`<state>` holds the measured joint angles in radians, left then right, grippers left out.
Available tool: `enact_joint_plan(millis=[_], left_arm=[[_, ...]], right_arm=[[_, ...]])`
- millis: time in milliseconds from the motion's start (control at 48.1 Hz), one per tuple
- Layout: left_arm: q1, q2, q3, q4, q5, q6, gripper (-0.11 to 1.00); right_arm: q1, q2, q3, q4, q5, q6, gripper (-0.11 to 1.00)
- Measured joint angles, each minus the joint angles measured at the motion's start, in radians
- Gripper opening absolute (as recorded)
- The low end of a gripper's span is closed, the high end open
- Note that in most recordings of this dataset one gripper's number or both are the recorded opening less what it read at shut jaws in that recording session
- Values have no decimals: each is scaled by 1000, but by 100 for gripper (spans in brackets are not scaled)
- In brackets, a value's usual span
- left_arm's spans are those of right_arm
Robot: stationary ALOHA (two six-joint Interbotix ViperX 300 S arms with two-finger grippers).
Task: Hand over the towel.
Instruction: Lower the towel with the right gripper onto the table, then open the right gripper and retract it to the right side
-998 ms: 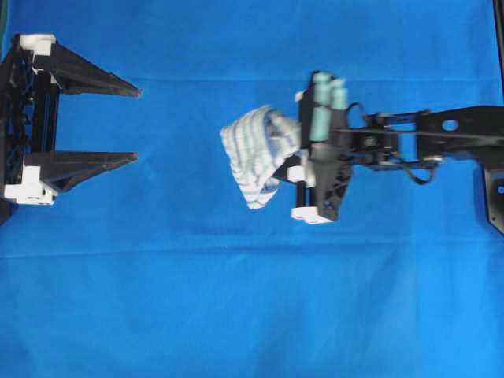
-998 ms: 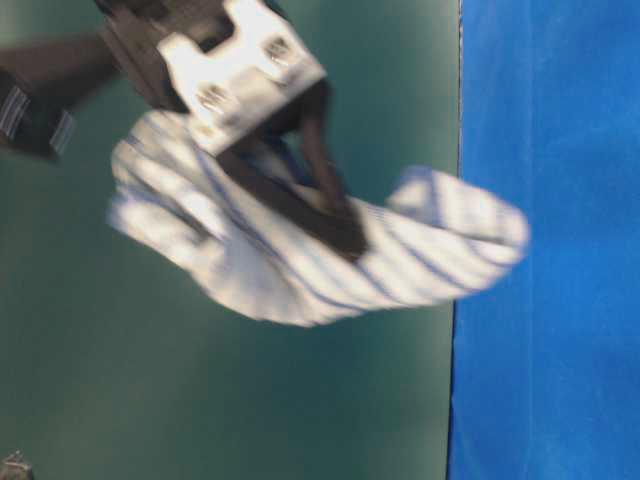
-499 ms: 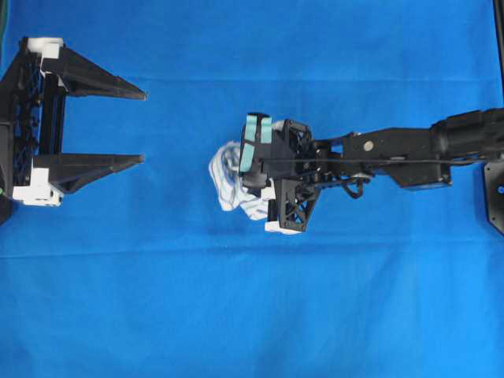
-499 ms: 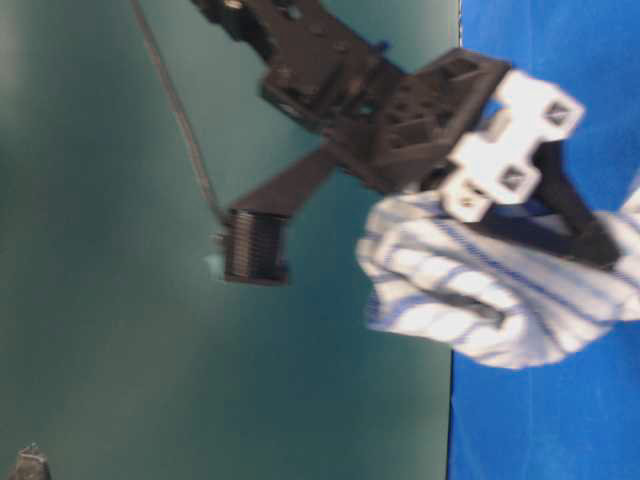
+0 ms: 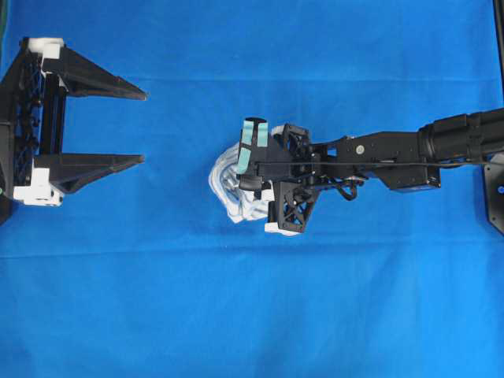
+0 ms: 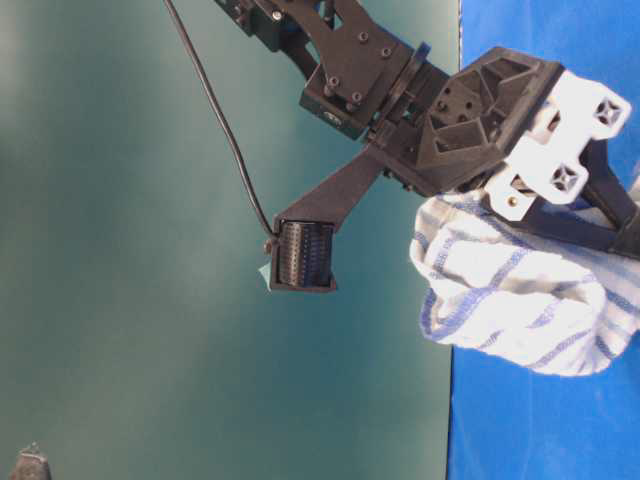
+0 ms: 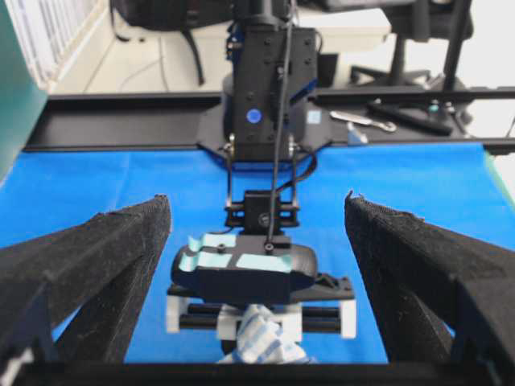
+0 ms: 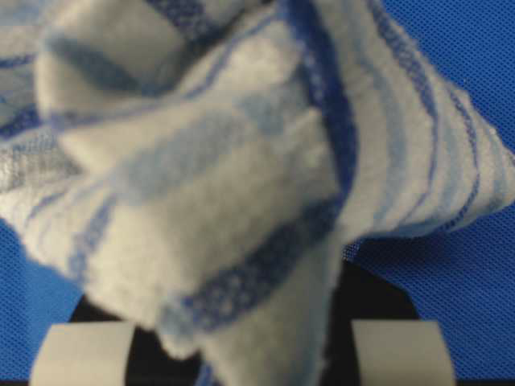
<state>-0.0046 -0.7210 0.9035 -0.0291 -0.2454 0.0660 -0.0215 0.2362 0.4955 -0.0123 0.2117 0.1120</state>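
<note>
The towel (image 5: 227, 186), white with blue-grey stripes, rests on the sheet, bunched in my right gripper (image 5: 246, 184), which is shut on it near the middle of the blue sheet. The table-level view shows the towel (image 6: 520, 300) under the right gripper (image 6: 612, 228), close to the sheet. It fills the right wrist view (image 8: 201, 161). My left gripper (image 5: 144, 127) is wide open and empty at the left, its fingers pointing at the towel, with a clear gap between. In the left wrist view the towel (image 7: 261, 342) lies below the right gripper (image 7: 261, 320), between my open fingers (image 7: 113, 257).
The plain blue sheet (image 5: 252, 315) covers the table. A black bracket (image 5: 494, 197) sits at the right edge. Past the table's far edge stand the right arm's base (image 7: 269, 104) and some tools (image 7: 402, 119).
My right arm has lowered the towel to the sheet and turned its wrist; the towel went from spread out to bunched. The left gripper stayed open, barely moving.
</note>
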Motion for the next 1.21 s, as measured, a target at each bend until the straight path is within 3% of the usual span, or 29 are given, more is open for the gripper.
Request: enact_joint_plan(millis=[42,208,270,457,790,1205], left_arm=[[0,2,0,0,0,2,91],[2,2,0,0,0,2,91],[0,2,0,2,0,2,91],[0,2,0,2,0,0,91],[0,2,0,0,2,-5,91],[0,2,5,0,2,-8,91]], right_arm=[[0,-2,0,0,0,2,12],[0,-8,-2,0,8,11,61],[0,-29,-2,-2,18,9,70],[3,-175,3,-14,58,9,69],[6,-451,58,-89,66,9,69],[6,-798,273,-133,-172,6,69]])
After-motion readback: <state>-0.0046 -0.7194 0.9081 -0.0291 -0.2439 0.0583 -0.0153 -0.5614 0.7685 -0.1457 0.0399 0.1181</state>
